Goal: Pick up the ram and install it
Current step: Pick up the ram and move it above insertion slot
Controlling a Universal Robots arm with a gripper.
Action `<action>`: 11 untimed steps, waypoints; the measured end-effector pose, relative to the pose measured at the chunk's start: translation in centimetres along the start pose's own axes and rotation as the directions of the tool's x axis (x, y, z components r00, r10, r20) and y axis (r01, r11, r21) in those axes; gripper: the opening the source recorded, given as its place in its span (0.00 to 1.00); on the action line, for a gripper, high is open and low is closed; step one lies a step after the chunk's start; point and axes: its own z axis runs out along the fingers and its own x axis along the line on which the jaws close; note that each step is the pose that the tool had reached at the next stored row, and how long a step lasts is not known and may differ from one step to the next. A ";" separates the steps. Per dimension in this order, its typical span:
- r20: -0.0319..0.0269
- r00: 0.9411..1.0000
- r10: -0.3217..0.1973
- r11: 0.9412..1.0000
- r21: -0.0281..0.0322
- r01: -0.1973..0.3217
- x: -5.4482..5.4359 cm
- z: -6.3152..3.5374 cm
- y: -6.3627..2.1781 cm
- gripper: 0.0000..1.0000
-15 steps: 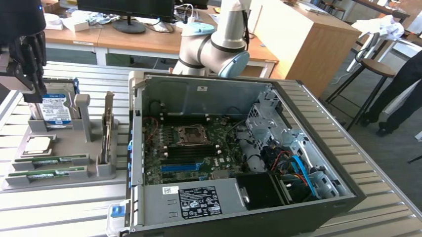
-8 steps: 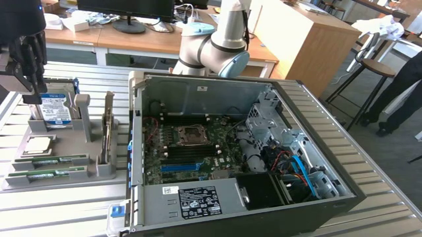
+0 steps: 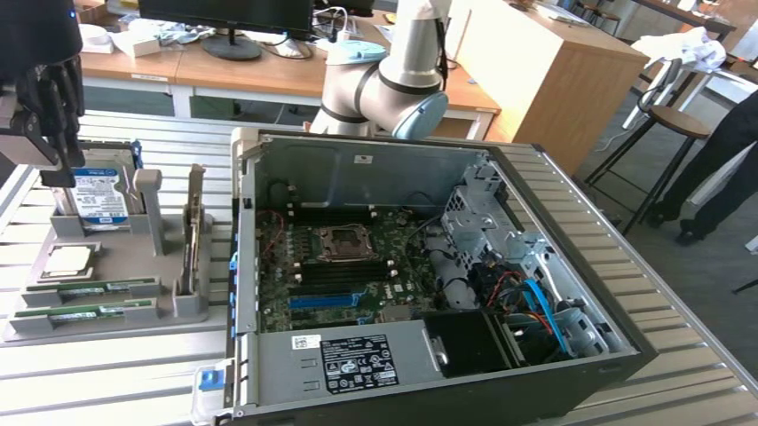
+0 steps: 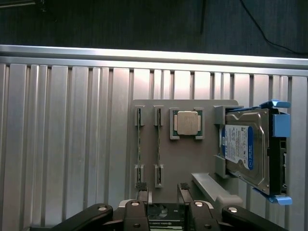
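The end effector [image 4: 163,188] hangs with its fingers spread and nothing between them. It is above the grey holder [image 3: 177,306], which sits on the ribbed worktop [image 3: 119,373] at 9 o'clock from the open computer case [image 3: 355,169] in the exterior view. The ram [image 3: 92,288] stands on edge in slotted end cradles, with a second stick [image 3: 85,312] just beside it at 6 o'clock, so each top edge is free for a pinch. The case lies on its side with the motherboard [image 3: 343,257] facing up, probably so parts can go in from above.
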 end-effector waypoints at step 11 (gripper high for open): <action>0.000 1.000 0.000 1.000 0.000 0.000 0.0 0.70 -0.02 0.37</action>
